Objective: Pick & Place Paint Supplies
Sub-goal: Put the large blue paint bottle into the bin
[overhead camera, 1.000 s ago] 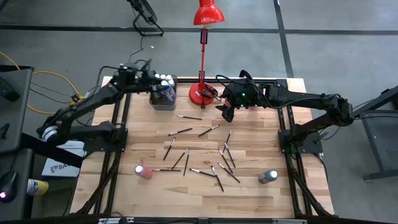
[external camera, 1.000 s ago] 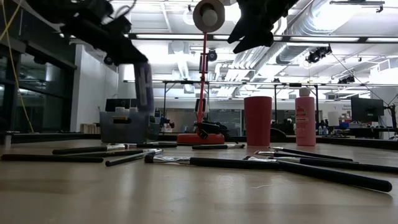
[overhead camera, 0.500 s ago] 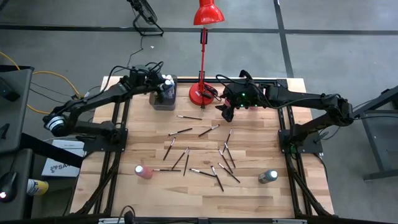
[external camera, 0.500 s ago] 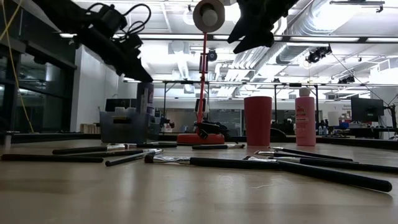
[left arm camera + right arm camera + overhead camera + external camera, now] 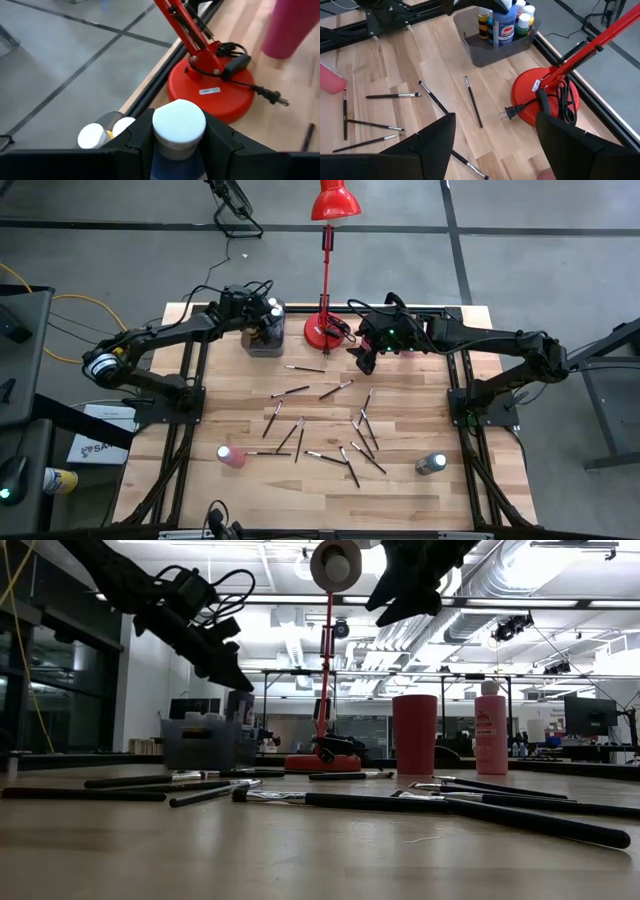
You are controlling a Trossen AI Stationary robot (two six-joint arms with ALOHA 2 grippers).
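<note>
My left gripper [image 5: 262, 320] is shut on a blue paint bottle [image 5: 503, 24] with a white cap [image 5: 178, 122] and holds it inside the translucent grey bin [image 5: 262, 340] at the table's far left. Other white-capped bottles [image 5: 94, 135] stand in the bin beside it. Several dark-handled paintbrushes [image 5: 322, 430] lie flat across the middle of the table. A pink bottle [image 5: 231, 456] and another bottle [image 5: 431, 464] stand near the front edge. My right gripper [image 5: 365, 360] hangs open above the table beside the lamp base, with nothing between its fingers. My left gripper pinches the blue bottle just under its white cap [image 5: 177, 156], one finger on either side. The fingers come slanting down from the table's left. The bottle stands upright with its lower part inside the bin; whether it stands on the bin's floor I cannot tell.
A red desk lamp rises from its round base [image 5: 325, 330] right of the bin, its cord and plug [image 5: 507, 114] on the table. A dark red cup [image 5: 414, 734] stands at the far side near my right gripper. Bare wood lies along the front edge.
My left gripper has carried the blue bottle toward the table's far right, over the bin, and down, tipping forward as it went. The bottle, which hung above the bin's rim, now sits lower, inside the bin. My right arm has kept still.
</note>
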